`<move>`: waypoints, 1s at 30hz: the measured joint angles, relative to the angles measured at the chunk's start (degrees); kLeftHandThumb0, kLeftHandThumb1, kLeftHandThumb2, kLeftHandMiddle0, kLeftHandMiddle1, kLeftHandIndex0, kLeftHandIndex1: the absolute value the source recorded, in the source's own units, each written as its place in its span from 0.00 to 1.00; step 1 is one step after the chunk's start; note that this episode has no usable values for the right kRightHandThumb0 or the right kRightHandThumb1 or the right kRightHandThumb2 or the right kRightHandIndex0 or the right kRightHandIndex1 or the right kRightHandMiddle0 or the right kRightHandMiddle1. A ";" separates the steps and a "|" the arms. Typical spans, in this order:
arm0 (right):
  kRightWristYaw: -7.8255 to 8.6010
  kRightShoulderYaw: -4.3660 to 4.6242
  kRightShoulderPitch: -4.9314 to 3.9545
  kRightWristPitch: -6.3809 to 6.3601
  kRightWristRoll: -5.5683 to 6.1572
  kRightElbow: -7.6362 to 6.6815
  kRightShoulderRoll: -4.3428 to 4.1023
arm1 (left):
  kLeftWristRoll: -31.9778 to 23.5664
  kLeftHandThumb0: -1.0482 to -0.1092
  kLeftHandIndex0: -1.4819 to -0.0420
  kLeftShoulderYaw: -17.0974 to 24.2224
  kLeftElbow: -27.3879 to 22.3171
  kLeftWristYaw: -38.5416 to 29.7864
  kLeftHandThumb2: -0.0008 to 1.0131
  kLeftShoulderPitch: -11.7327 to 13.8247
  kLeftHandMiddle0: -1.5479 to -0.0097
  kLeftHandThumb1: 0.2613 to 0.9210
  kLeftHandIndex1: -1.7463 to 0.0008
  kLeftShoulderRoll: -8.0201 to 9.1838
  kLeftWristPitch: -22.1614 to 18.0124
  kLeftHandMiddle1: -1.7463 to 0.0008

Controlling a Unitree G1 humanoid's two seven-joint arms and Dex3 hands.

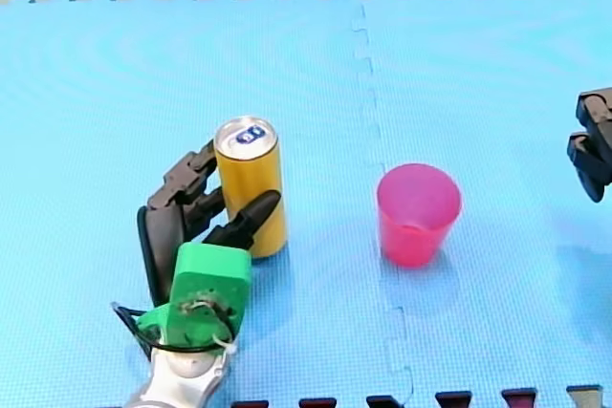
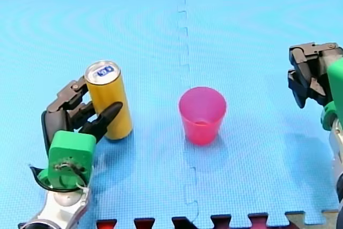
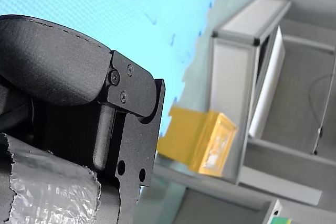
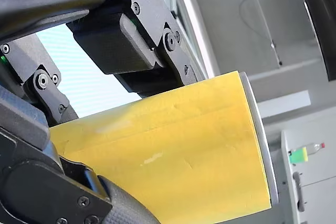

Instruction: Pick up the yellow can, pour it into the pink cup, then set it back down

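left hand point(image 1: 184, 219): closed round yellow can point(image 1: 251, 183), which stands upright left of mat point(image 1: 459, 74) centre
pink cup point(image 1: 418, 212): mat centre, apart from can
right hand point(image 2: 308, 73): right edge, empty, open/closed can't tell
next: firm mid-body grip, lift vertically

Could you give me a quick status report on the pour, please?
Left hand, fingers closed around the yellow can, which stands upright on the mat. Right hand at the right edge, holding nothing. Pink cup upright, nothing between it and the can.
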 measured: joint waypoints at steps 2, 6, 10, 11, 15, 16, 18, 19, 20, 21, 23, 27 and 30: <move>0.03 -0.13 0.00 0.00 0.05 0.02 -0.03 | 0.09 0.77 0.23 -0.07 0.22 0.67 0.00 -0.02 0.20 0.88 1.00 -0.20 -0.06 1.00; 0.11 -0.33 0.03 -0.05 0.10 0.03 -0.06 | -0.97 0.77 0.23 0.55 0.62 -0.16 0.00 -0.13 0.20 0.88 1.00 -0.86 -0.34 1.00; 0.31 -0.43 0.11 -0.14 0.10 0.04 -0.23 | -3.08 0.77 0.23 1.92 0.77 -3.18 0.00 -0.16 0.20 0.88 1.00 -1.58 -0.85 1.00; 0.35 -0.45 0.11 -0.15 0.10 0.04 -0.27 | -3.35 0.77 0.23 2.16 0.78 -3.64 0.00 -0.16 0.20 0.89 1.00 -1.66 -0.90 1.00; 0.44 -0.56 0.18 -0.21 0.10 0.05 -0.45 | -4.93 0.77 0.23 3.34 0.84 -5.89 0.00 -0.21 0.20 0.89 1.00 -2.13 -0.96 1.00; 0.44 -0.57 0.20 -0.25 0.09 0.05 -0.49 | -5.27 0.77 0.23 3.64 0.84 -6.41 0.00 -0.22 0.20 0.89 1.00 -2.23 -0.97 1.00; 0.43 -0.57 0.23 -0.39 0.07 0.06 -0.58 | -5.94 0.77 0.23 4.21 0.86 -7.35 0.00 -0.27 0.20 0.89 1.00 -2.45 -1.01 1.00; 0.42 -0.56 0.24 -0.52 0.04 0.06 -0.63 | -6.30 0.77 0.23 4.45 0.87 -7.75 0.00 -0.28 0.20 0.89 1.00 -2.58 -1.04 1.00; 0.41 -0.56 0.24 -0.60 0.01 0.06 -0.68 | -6.50 0.77 0.23 4.63 0.87 -8.04 0.00 -0.29 0.20 0.89 1.00 -2.67 -1.07 1.00; 0.40 -0.55 0.24 -0.70 -0.03 0.06 -0.74 | -6.70 0.77 0.23 4.82 0.88 -8.40 0.00 -0.30 0.20 0.89 1.00 -2.76 -1.10 1.00; 0.37 -0.54 0.26 -0.77 -0.07 0.06 -0.81 | -7.00 0.76 0.23 5.15 0.89 -9.00 0.00 -0.29 0.20 0.89 1.00 -2.93 -1.18 1.00; 0.37 -0.50 0.28 -0.84 -0.13 0.07 -0.88 | -6.95 0.76 0.30 5.39 0.92 -9.42 0.00 -0.29 0.24 0.89 1.00 -2.97 -1.28 1.00; 0.40 -0.42 0.28 -0.83 -0.21 0.08 -0.96 | -3.91 0.69 0.35 3.89 0.93 -6.00 0.00 -0.19 0.30 0.89 1.00 -2.41 -1.44 1.00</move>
